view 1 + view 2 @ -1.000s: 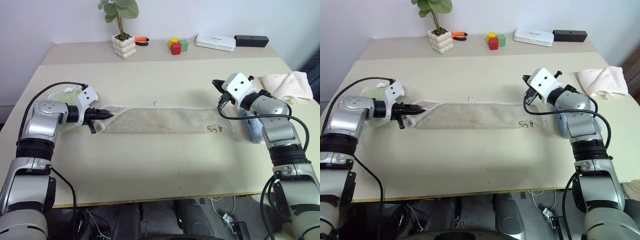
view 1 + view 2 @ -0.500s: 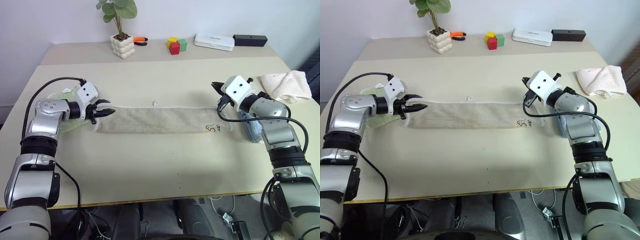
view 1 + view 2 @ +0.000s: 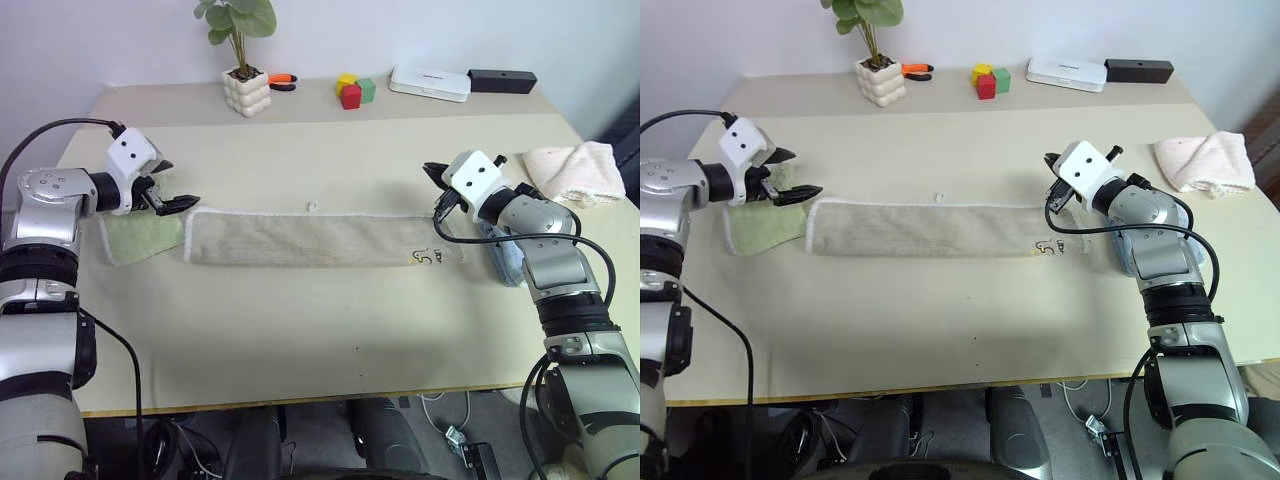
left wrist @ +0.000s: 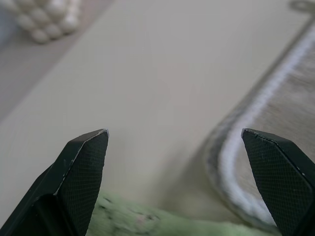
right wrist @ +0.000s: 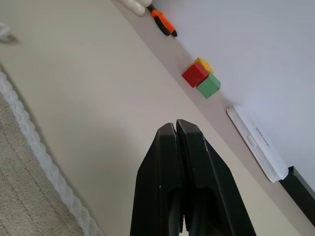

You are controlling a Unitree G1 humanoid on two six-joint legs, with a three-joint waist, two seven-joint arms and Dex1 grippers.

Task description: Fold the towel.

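Looks like a lab or test room. Plain beige counter (image 3: 330,330) against a bare white wall. Staged props along the back: potted plant (image 3: 243,60), coloured blocks (image 3: 354,90), pliers (image 3: 284,81).

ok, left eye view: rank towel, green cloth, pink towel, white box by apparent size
1. towel, largest by far.
2. green cloth and pink towel: look alike, the cloth partly hidden, so not ranked.
3. white box, smallest, though farthest from the camera.

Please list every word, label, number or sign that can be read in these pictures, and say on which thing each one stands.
None can be read.
Towel: a small dark embroidered mark near its right end, a figure, not letters.
White box at the back: a short dark print on its top, too small to read.
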